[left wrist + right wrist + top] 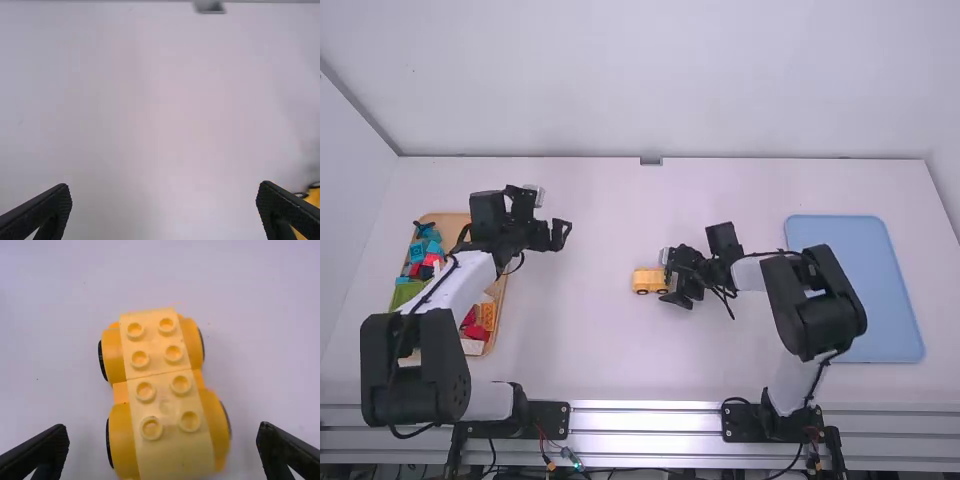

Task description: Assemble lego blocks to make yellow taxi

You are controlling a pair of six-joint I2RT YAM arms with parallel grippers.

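The right claw (669, 280) is spread wide at one end of the yellow car (164, 405), gaps being left at both sides; the car is set on the desk (590, 350); the left claw (556, 235), empty, is parted widely near the block tray (448, 222).

passage: between left gripper (552, 236) and yellow car (646, 280) | obstacle: none
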